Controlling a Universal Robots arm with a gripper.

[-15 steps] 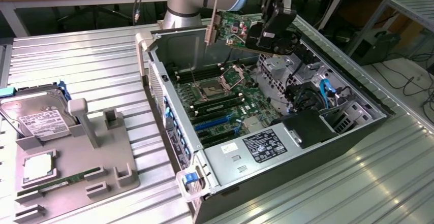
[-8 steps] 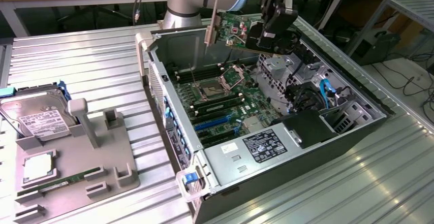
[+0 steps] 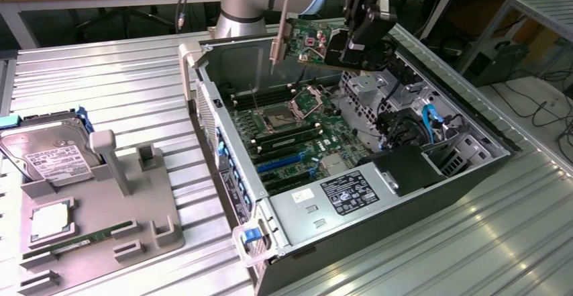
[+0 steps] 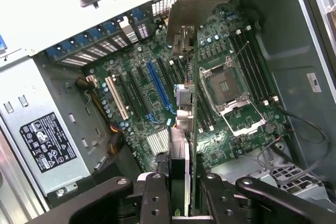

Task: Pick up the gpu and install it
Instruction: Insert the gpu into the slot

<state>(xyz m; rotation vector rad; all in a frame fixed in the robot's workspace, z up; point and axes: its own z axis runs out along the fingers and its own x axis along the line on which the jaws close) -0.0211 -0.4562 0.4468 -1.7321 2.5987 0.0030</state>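
1. While gripper (image 3: 349,49) pinches gpu (image 3: 307,39) by one end, it hangs edge-down over the open case (image 3: 206,101).
2. Exterior view: gpu at 12 o'clock of the CPU socket (image 3: 273,118); bracket (image 3: 279,34) faces 9 o'clock.

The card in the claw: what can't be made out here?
- gpu far face: exterior view, turned away; wrist view sees it edge-on.
- Where the claw pinches it: exterior view, claw's body covers that end.
- power supply label text: too small, both views.
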